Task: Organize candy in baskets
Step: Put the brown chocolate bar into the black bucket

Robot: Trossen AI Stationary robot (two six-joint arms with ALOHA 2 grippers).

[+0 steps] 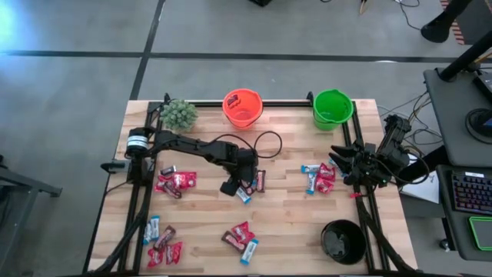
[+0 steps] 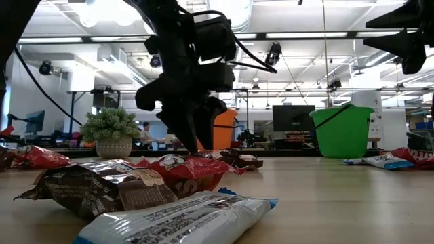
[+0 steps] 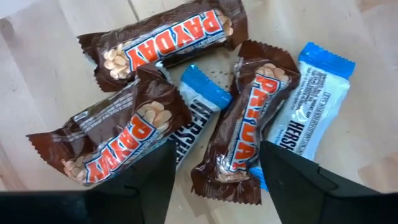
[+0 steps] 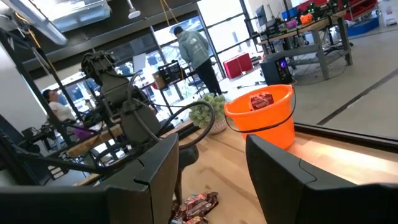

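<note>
Candy lay in several loose clusters on the wooden table point(image 1: 284, 223). The central cluster point(image 1: 250, 185) sat directly under the left gripper point(image 1: 233, 185). In the left wrist view three dark brown bars read PAYDAY point(image 3: 166, 43), while the two light blue-and-white bars point(image 3: 314, 106) showed partial lettering beginning "HERS". The left gripper hung low over this pile with its fingers point(image 3: 149, 180) spread wide, one to each side of a PAYDAY bar point(image 3: 249, 130), gripping nothing. The right gripper point(image 1: 344, 159) waited at the table's right edge, near a cluster of red and blue candy point(image 1: 320, 177), its fingers likewise parted and empty. The orange basket point(image 1: 242, 108) at the far edge held a red-wrapped bar; the green basket point(image 1: 333, 108) stood beside it, and the black basket point(image 1: 343, 241) sat at the near right corner. Other clusters lay at the left point(image 1: 175, 181) and along the near side point(image 1: 241, 241).
</note>
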